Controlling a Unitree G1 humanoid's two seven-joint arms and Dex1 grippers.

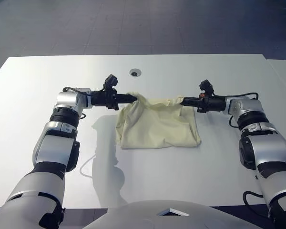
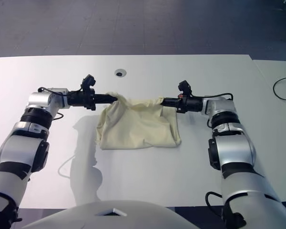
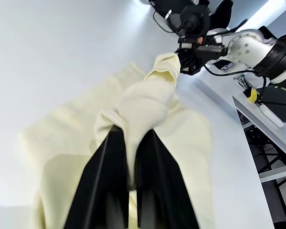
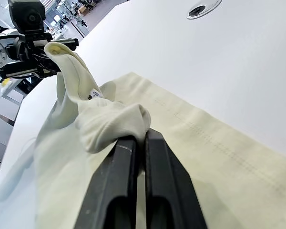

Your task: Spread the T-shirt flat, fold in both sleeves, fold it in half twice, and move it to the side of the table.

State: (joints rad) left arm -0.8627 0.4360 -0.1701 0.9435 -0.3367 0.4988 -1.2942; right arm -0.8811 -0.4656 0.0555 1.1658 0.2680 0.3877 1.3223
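Observation:
A pale yellow T-shirt [image 1: 157, 126] hangs between my two grippers above the white table [image 1: 181, 167], its lower part resting on the surface. My left gripper [image 1: 134, 98] is shut on the shirt's upper left corner, seen close up with cloth [image 3: 145, 107] bunched between the black fingers [image 3: 97, 181]. My right gripper [image 1: 182, 101] is shut on the upper right corner, with a wad of fabric [image 4: 109, 121] pinched at its fingertips. The top edge sags slightly between them.
A round grommet hole [image 1: 135, 72] sits in the table behind the shirt. A second table edge with a black cable loop [image 2: 283, 88] lies to the far right. Bare table surface surrounds the shirt on all sides.

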